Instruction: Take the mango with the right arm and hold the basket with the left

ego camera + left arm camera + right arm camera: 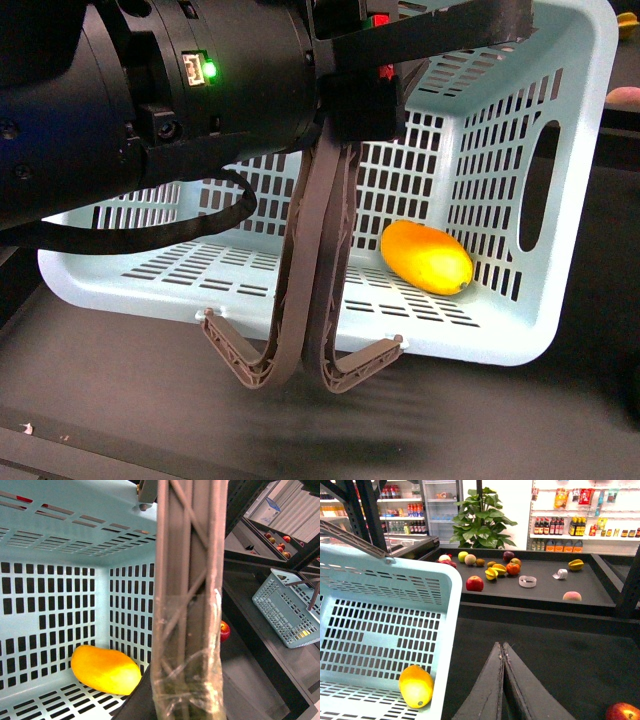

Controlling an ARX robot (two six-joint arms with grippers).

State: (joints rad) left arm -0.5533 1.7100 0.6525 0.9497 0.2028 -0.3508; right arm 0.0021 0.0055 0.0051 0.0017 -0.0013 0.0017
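Front: left arm (150, 110) fills the upper left and hides part of the basket (500, 350). left fingers (362, 108) clenched on both handles (322, 260), basket tilted. mango (427, 257) on the slotted floor near the right wall

Left wrist: taped handle up close blocks the middle. Mango (105, 670) in the basket corner, red apple (225, 630) and second basket (287, 610) beyond

Right wrist: right fingers (492, 690) pressed together, holding nothing, just outside the basket wall; mango (416, 686) inside it. Star fruits (495, 573) and tape roll (527, 581) on the far tabletop (545, 592)
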